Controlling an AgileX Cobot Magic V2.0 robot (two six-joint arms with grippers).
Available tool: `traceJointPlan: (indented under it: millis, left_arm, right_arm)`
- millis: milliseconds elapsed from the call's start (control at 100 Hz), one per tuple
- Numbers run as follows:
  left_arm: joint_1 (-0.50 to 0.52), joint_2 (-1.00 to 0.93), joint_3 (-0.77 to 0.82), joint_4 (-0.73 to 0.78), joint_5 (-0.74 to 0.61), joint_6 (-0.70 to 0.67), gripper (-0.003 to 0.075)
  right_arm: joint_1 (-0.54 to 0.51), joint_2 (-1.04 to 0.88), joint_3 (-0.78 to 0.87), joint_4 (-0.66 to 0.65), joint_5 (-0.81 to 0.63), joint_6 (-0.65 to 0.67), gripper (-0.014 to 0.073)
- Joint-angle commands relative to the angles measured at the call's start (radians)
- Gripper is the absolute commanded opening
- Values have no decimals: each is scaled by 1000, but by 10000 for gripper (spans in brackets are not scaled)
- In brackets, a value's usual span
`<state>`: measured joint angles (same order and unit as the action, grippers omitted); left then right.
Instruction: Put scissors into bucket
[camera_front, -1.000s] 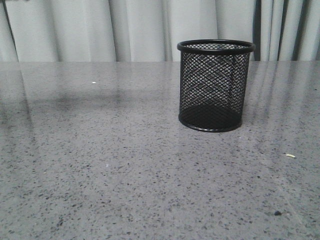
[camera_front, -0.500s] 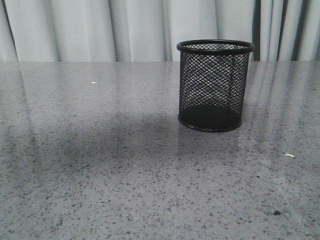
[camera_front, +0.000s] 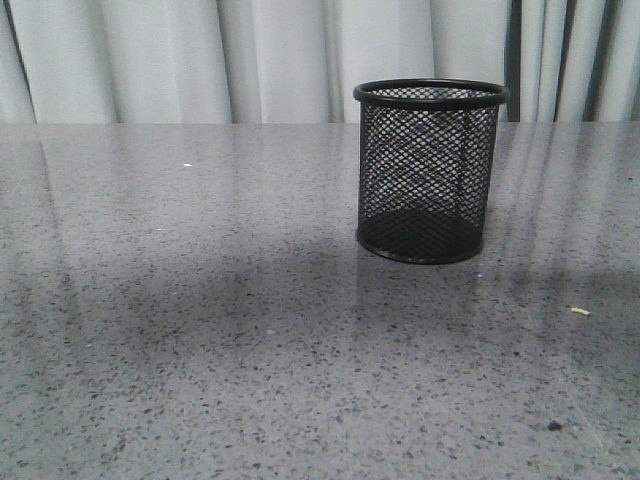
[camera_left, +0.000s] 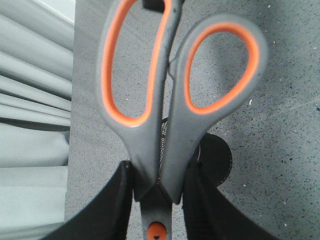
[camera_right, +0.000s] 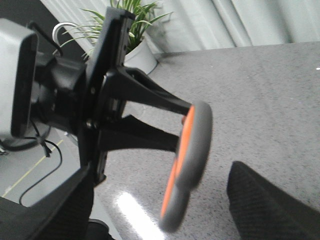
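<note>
The black wire-mesh bucket (camera_front: 431, 170) stands upright on the grey speckled table, right of centre in the front view, with nothing showing inside it. No arm shows in that view. In the left wrist view my left gripper (camera_left: 160, 172) is shut on the scissors (camera_left: 150, 100) just above the orange pivot, grey and orange handles pointing away. The bucket (camera_left: 218, 161) shows below, behind the handles. In the right wrist view my right gripper (camera_right: 162, 172) is open and empty. The left arm holds the scissors (camera_right: 189, 160) in the air in front of it.
Grey curtains (camera_front: 200, 60) hang behind the table's far edge. A pale crumb (camera_front: 580, 311) and a dark speck (camera_front: 555, 426) lie on the table at the front right. A potted plant (camera_right: 132, 45) stands on the table, and floor cables (camera_right: 45, 165) are beyond the table's edge.
A broad shadow has spread over the table from the far left to the middle and right, in front of the bucket. The bucket has not moved.
</note>
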<state>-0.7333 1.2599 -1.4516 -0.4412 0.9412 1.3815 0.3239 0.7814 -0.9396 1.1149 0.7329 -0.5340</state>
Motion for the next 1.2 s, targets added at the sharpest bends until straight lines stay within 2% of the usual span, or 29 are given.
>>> traceJointPlan:
  millis: [0, 210, 400, 470, 540, 680, 880, 920, 990, 1100, 1190]
  left_arm:
    - [-8, -28, -25, -47, -67, -3, 43]
    - [-8, -28, -25, -47, -67, -3, 43]
    - [-8, -28, -25, -47, -74, -3, 43]
    - [-8, -28, -25, -47, -74, -3, 43]
    - [-8, -28, -25, -47, -74, -3, 43]
    - [-8, -28, -25, -47, -74, -3, 43]
    - [-8, -40, -25, -69, -74, -3, 48]
    - [-8, -51, -25, -92, -74, -3, 62]
    - [-8, -78, -25, -132, -91, -3, 134]
    - [-8, -141, -25, -169, -132, -46, 321]
    - [-8, -191, -25, -178, -140, -120, 362]
  right_arm:
    - [3, 37, -52, 78, -24, -24, 491]
    - [3, 113, -63, 113, -7, -34, 491]
    - [10, 154, -63, 240, 49, -131, 456]
    - [29, 163, -63, 252, 49, -146, 380]
    - [51, 172, -63, 254, 49, -146, 253]
    - [86, 190, -63, 257, 44, -146, -75]
    - [100, 201, -63, 259, 42, -146, -60]
    - [100, 201, -63, 253, 37, -146, -60]
    - [100, 201, -63, 225, 20, -146, -60]
    - [100, 211, -63, 187, 12, -146, -60]
    - [100, 226, -66, 166, 12, -146, -60]
